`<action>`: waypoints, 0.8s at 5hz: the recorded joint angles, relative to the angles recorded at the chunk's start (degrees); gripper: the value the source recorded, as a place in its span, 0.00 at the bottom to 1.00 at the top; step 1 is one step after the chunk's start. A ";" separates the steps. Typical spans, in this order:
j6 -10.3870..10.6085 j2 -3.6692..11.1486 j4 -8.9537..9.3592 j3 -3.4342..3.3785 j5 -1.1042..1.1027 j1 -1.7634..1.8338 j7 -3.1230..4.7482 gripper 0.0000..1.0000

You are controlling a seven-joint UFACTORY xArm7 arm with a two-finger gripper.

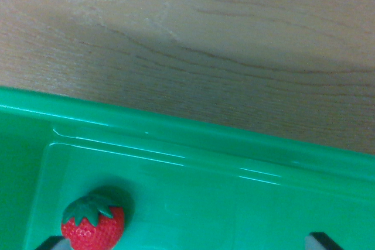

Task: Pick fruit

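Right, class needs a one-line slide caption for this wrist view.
Strawberry lying in a green tray on a wooden table, tool tips just visible at the frame's bottom edge.

Of myself I see very little here: only the tips of my two fingers [323, 242], poking in at the bottom edge of the wrist view. Each tip is dark, close to black, with a paler grey face on its inner side, toward the other finger. The one on the wrist view's right shows as a small angular wedge with a slanted top. The one on the wrist view's left is a thinner sliver, partly hidden, so its outline is hard to tell.
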State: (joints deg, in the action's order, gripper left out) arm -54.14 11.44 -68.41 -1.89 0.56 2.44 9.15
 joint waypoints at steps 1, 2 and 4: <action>2.57 0.90 1.59 -0.27 0.02 0.53 0.56 0.00; 2.57 0.90 1.59 -0.27 0.02 0.53 0.56 0.00; 5.25 1.83 3.24 -0.54 0.04 1.07 1.13 0.00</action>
State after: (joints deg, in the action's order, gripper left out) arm -48.88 13.27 -65.17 -2.43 0.60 3.52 10.28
